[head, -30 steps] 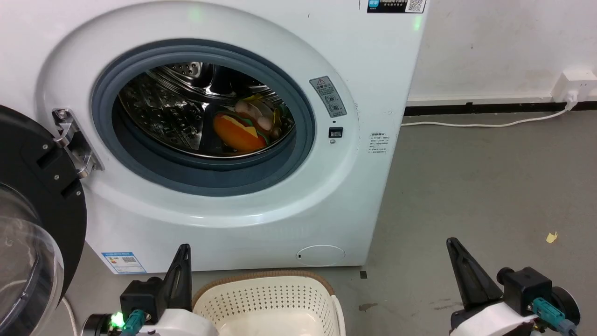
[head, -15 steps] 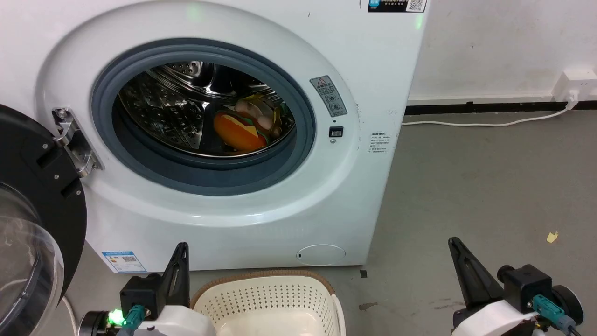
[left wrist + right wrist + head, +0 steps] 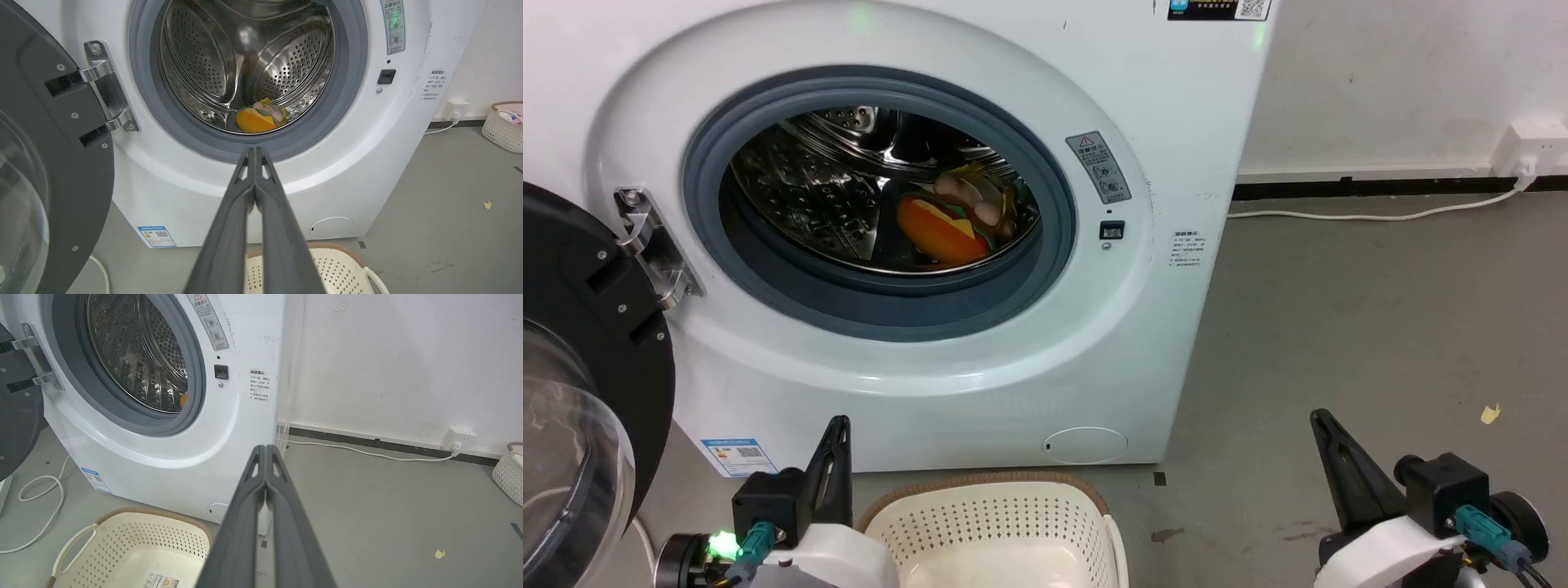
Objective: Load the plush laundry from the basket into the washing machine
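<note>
While the washer stands with its door swung wide on the hinge at the left, the plush lies inside the drum. It sits low and to the right of the opening, behind the grey seal, with its orange bun facing out and the pink doll above.

On the floor just in front of the washer sits the basket, brown rim toward the machine. The right wrist view shows a label on its inner bottom.

At the lower left of the head view the left tool points up, just left of the basket. Its two dark fingers are pressed together along their length and hold nothing; in its wrist view the tips line up with the seal's lower edge, below the plush.

Over bare floor to the right of the washer, well apart from the basket, the right tool is likewise drawn tight, tips meeting, with nothing between them.

A white cord runs along the wall to a socket, a yellow scrap lies on the floor, and a second basket stands far to the right.
</note>
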You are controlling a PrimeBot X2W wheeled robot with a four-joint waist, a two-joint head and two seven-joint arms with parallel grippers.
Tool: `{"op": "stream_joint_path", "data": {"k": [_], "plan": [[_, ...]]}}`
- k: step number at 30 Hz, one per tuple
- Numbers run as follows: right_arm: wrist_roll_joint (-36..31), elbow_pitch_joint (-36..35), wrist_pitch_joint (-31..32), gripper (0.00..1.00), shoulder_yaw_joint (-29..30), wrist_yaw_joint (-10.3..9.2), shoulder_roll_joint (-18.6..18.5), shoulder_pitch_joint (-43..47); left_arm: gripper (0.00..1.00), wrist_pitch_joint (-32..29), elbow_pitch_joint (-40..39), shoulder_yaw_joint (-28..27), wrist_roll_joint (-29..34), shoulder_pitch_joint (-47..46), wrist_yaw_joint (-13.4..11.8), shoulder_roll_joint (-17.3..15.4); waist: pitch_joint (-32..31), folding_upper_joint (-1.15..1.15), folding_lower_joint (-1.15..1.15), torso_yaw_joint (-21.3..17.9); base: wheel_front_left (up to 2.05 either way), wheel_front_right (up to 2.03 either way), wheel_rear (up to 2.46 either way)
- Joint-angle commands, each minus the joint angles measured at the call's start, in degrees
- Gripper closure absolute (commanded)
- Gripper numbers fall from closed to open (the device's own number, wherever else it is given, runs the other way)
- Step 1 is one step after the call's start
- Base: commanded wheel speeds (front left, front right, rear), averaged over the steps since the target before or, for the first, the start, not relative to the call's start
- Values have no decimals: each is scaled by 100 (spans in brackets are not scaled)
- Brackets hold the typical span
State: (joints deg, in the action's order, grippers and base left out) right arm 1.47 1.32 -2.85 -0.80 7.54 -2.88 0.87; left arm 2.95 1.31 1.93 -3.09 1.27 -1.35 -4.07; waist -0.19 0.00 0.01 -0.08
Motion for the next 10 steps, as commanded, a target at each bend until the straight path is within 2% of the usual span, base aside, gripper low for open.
{"op": "stream_joint_path", "data": {"k": [1,10], "plan": [[-41,-43,28,100,16,-4,1,-51,100,-40,-37,-41,60,-67,23,37,1,0,-1,1,0,0,0],[-84,-80,134,100,42,-5,1,-65,100,-145,-76,-103,162,-91,69,71,8,0,-1,4,0,0,0]]}}
